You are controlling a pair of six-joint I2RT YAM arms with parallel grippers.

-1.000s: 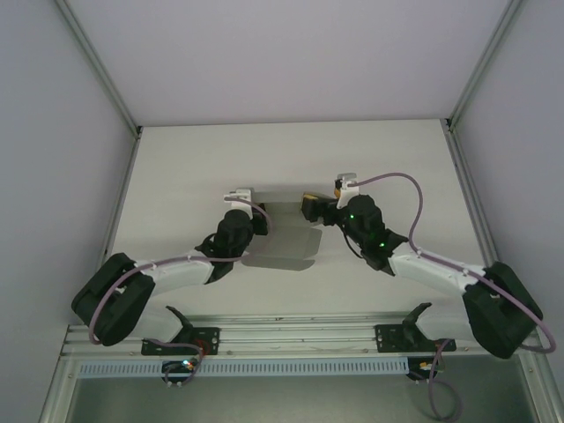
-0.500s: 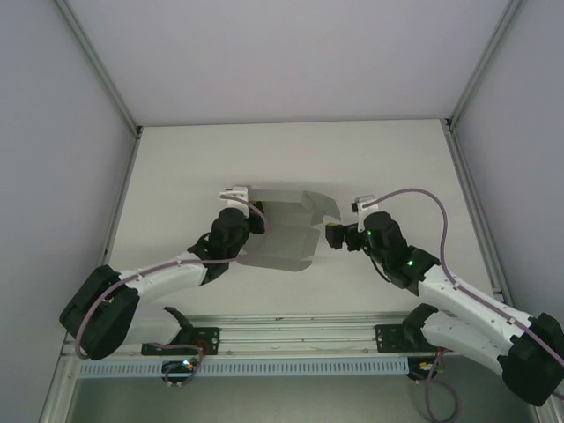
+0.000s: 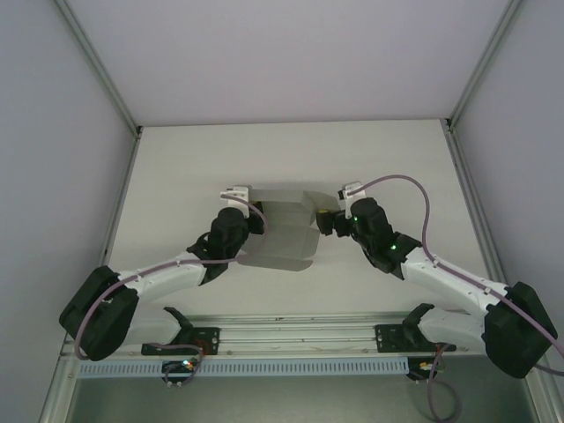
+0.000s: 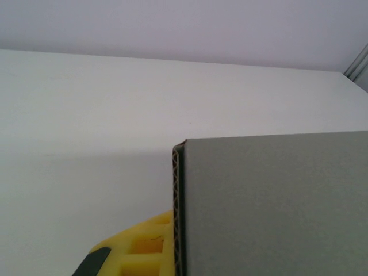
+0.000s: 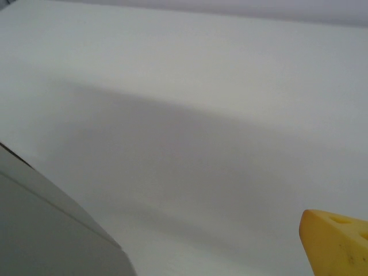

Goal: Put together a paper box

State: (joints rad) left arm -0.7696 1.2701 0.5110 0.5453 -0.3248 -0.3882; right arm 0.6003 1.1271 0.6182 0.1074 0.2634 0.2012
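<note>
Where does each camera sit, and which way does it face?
Top external: above and behind, facing down on the table; both arms, left gripper and right gripper.
Left wrist: on the left arm, facing the back wall; yellow finger against the paper box.
Right wrist: on the right arm, facing down at the table; yellow fingertip.
All three share the paper box.

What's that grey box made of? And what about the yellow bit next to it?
The paper box looks like thin grey cardboard, matte: its cut edge shows a wavy corrugated layer between two sheets. The yellow finger pad looks like moulded plastic or rubber, smooth, with square hollows; which one, I can't tell.
</note>
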